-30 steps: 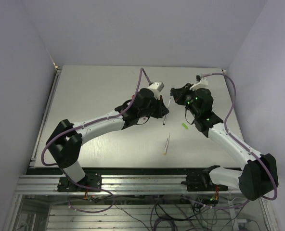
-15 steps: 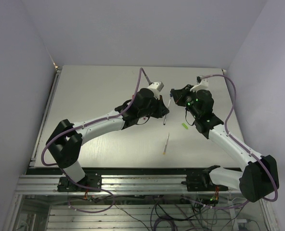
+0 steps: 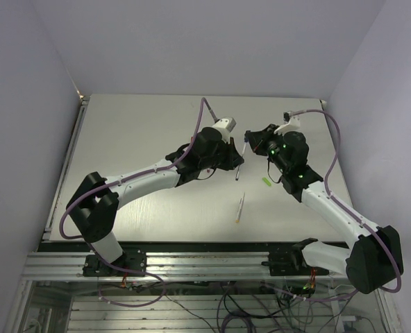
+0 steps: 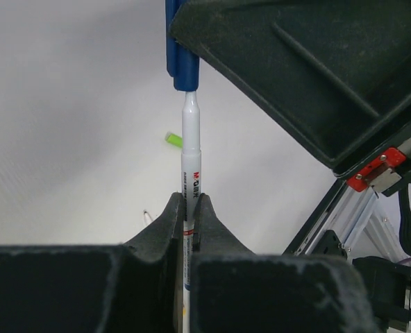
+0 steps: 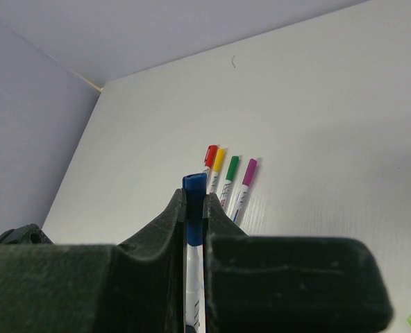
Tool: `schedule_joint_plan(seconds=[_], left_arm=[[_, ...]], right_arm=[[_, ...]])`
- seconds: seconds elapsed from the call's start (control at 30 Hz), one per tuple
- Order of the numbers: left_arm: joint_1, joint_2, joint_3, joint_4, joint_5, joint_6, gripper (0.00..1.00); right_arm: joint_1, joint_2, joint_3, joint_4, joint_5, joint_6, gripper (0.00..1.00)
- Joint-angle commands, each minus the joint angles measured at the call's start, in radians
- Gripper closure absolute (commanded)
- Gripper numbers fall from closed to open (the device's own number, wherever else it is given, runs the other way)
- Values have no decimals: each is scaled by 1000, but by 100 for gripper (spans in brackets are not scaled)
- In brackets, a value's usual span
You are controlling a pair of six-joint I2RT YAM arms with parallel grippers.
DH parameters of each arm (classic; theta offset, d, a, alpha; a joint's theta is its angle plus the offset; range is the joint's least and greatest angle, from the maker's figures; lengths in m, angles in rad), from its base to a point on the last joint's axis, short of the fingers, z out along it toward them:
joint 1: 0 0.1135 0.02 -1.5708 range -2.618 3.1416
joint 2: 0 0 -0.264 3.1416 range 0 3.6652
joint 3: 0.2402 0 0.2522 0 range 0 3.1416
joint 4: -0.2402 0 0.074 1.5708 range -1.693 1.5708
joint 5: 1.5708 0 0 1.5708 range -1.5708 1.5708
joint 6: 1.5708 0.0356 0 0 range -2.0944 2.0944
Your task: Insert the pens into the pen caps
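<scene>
My left gripper is shut on a whitish pen and holds it above the table. My right gripper is shut on the blue cap, which sits over the pen's tip. In the right wrist view my gripper shows the white pen barrel coming out below the cap. In the left wrist view my gripper clamps the barrel. A light green cap lies on the table. One uncapped pen lies nearer the front.
Four capped pens lie side by side on the table in the right wrist view: red, yellow, green, purple. The two gripper bodies are close together above the middle of the table.
My right gripper has shifted slightly left toward the left gripper, bringing the blue cap along the pen's tip. The left arm and the loose pen have barely moved.
</scene>
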Motion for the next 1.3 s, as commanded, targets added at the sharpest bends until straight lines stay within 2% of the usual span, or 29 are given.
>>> schedule_joint_plan(seconds=[0.0,0.47,0.63,0.83,1.03,1.27], left_arm=[[7,-5,-2,38,-12,-10,93],[19,-5,-13,57,-32,-32,93],[28,-13,-21,95,-49,-45,93],[63,-10,-16,153,-75,-61,93],[85,-1,12,172,-110,-53,93],[105,10,34,174,-144,-42,93]], right_arm=[[-3,-29,-20,5,-19,11,100],[-3,-38,-43,-20,-93,10,100],[-1,0,-34,-49,-196,-19,100],[11,49,-18,-117,-269,-59,100],[42,90,14,-238,-247,-110,100],[57,119,13,-302,-271,-135,100]])
